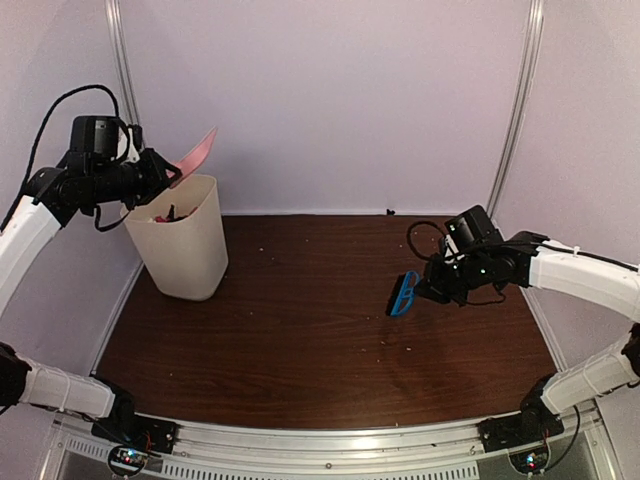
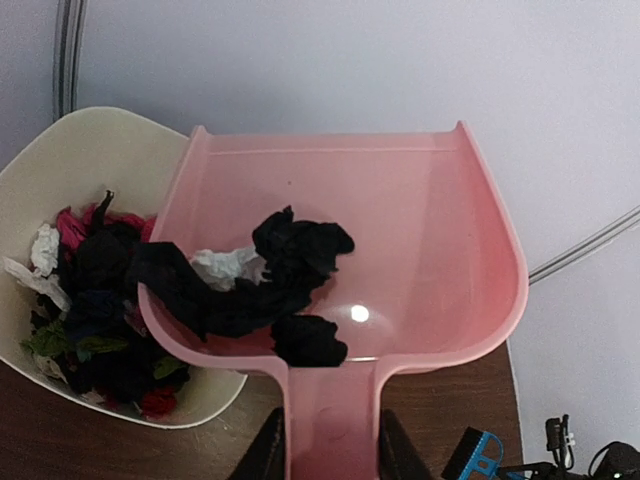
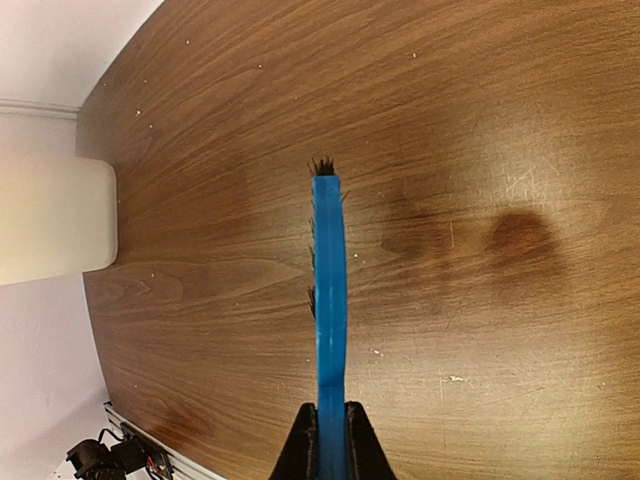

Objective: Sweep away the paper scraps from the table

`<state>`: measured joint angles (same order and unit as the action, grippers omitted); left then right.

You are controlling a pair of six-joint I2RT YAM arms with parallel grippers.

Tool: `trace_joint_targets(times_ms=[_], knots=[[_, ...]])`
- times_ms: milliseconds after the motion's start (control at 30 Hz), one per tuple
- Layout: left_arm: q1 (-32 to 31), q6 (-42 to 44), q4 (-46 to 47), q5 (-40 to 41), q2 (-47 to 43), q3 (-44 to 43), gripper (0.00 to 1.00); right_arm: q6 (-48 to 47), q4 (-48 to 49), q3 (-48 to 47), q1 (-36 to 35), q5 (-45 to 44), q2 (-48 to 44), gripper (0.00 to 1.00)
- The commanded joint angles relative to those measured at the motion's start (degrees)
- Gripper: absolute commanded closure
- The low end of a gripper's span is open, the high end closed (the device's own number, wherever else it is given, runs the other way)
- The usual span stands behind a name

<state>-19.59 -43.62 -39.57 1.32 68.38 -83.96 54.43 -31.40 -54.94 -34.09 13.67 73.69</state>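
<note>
Hanging above the bin [image 1: 185,250], pink dustpan [image 2: 420,230] of paper scraps [image 2: 290,260] (mostly black)

Crumpled black scraps [image 2: 285,275] are being held in the pink dustpan [image 2: 430,220], bunched toward its near left side, with one white scrap [image 2: 225,265] tucked among them. More scraps, in black, pink, red, green and white, are being kept piled in the cream bin [image 2: 60,160] at the far left of the table [image 1: 300,330]. The table's dark reddish-brown wood grain is being shown flat and bare but for tiny pale specks [image 3: 452,378], with a silver rail [image 1: 330,440] along the near edge.
</note>
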Motion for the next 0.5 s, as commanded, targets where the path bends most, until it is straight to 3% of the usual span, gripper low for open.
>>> trace_joint_targets(times_ms=[0, 233, 467], knots=[[3.8, -8.7, 3.4, -8.8, 0.1, -1.8, 1.0, 0.6, 1.2, -0.2, 0.2, 0.7, 0.3, 1.0], [9.4, -23.8, 9.7, -18.5, -0.9, 1.5, 1.0, 0.6, 0.6, -0.2, 0.3, 0.8, 0.4, 1.0], [10.8, -33.0, 14.6, -20.6, -2.2, 2.2, 1.0, 0.3, 0.0, 0.2, 0.2, 1.1, 0.7, 1.0]])
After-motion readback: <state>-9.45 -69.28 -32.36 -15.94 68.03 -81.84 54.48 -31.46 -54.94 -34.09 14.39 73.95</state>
